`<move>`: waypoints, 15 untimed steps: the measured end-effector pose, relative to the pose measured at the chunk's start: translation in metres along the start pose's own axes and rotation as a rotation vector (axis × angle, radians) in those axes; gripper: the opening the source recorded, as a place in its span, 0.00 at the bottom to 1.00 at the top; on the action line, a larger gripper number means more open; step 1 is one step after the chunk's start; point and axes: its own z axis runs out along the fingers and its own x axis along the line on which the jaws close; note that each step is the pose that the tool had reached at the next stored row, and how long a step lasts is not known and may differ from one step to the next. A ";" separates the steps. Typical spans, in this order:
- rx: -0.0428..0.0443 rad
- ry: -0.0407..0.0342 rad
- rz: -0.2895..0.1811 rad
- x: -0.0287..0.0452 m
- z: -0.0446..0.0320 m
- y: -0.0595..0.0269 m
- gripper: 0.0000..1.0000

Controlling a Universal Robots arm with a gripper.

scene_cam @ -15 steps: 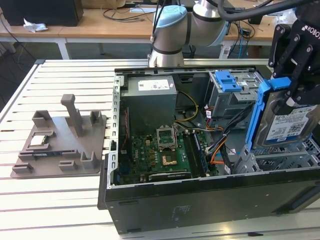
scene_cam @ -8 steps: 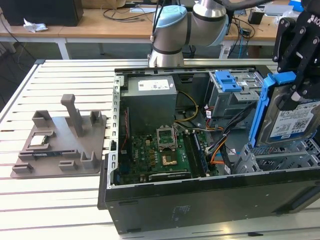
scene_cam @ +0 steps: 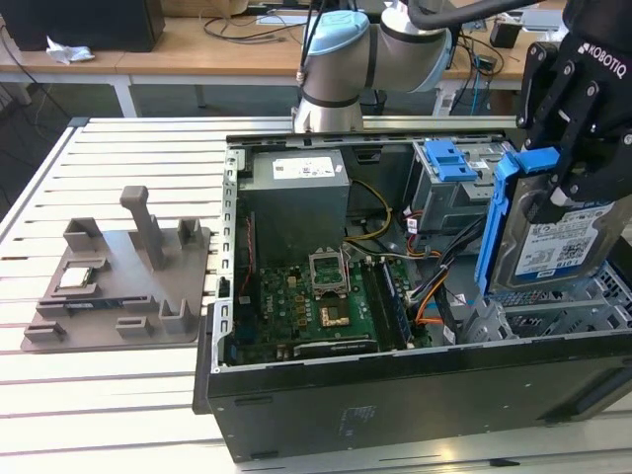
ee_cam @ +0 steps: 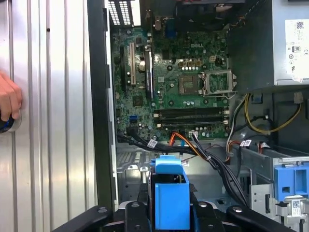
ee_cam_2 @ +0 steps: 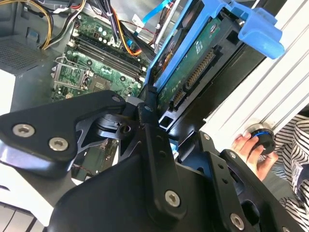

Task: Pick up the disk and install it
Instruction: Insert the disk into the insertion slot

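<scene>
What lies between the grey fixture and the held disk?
The case wall and motherboard, in the exterior view, lie between the fixture and the disk held by the gripper.

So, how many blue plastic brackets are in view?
2. One bracket frames the disk the gripper holds; the other sits in the drive cage. More may be hidden.

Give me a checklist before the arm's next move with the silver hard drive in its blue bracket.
1. Black gripper shut on the silver-grey hard drive in its blue plastic bracket: ok.
2. Hard drive held over the open black computer case, not seated: ok.
3. Orange and black cables below it clear of its path: cannot tell.
4. Person's hand outside the case, on the slatted table: ok.
</scene>
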 end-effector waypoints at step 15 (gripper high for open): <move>-0.0102 -0.0001 0.000 -0.0031 0.0062 -0.0242 0.36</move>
